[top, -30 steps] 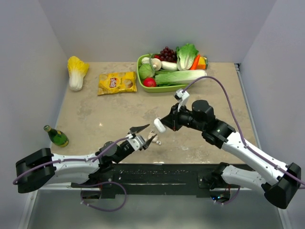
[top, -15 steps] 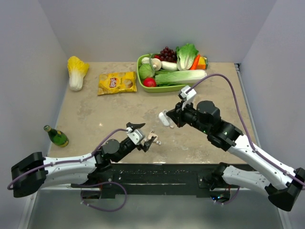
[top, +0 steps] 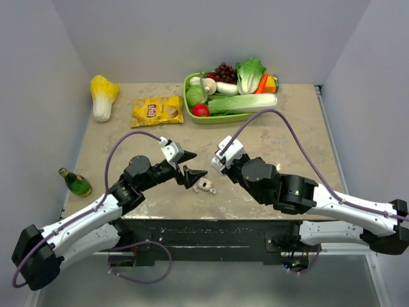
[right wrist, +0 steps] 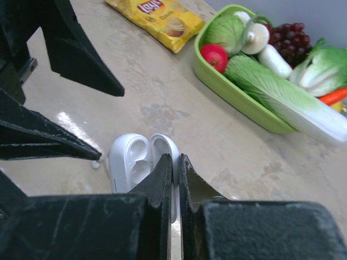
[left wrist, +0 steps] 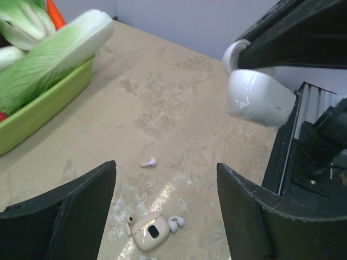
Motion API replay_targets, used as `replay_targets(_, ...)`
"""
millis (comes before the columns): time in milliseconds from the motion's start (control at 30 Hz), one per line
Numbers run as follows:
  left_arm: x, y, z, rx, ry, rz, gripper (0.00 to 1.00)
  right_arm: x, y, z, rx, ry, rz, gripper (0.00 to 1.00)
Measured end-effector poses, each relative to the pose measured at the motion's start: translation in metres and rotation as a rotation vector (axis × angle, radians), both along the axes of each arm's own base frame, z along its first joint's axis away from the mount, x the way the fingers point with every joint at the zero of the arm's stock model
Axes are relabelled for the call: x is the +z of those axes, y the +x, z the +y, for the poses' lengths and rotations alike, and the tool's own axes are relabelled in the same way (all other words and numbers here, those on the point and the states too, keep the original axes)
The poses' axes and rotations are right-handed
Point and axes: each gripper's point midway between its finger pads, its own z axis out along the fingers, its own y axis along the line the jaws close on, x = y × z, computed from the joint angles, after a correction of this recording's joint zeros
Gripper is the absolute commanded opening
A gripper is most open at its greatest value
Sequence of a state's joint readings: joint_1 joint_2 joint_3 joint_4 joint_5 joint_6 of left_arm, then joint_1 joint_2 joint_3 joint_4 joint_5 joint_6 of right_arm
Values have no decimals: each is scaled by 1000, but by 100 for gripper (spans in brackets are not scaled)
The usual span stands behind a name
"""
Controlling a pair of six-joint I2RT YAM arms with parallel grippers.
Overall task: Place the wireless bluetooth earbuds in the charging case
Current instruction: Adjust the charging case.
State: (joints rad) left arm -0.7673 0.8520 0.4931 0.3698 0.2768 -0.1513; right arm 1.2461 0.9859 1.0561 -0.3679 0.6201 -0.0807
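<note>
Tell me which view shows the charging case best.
Right wrist: the charging case is open, both wells facing the camera, pinched in the right tool. Left wrist shows only its smooth outer shell; the top view barely shows it.

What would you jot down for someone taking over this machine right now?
Left pincer: open, empty, over the earbuds.
Right pincer: shut on the charging case, lid open, held off the table.
Earbuds: loose on the table near a small beige piece.
Done: case lifted and open.
Left: pick up earbuds, seat them; its wells look empty.
</note>
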Motion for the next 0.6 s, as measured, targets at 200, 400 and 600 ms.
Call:
replay_targets(200,-24,-14,-13,-139,30,108,84,-2,3,-10,-72,-116,-63,0)
replay_targets(400,-8,-25,-20,-224,-19,74,82,-3,2,-9,-73,-144,-79,0)
replay_targets(600,0,-25,-29,-274,-54,30,81,-10,0,-2,-55,-164,-72,0)
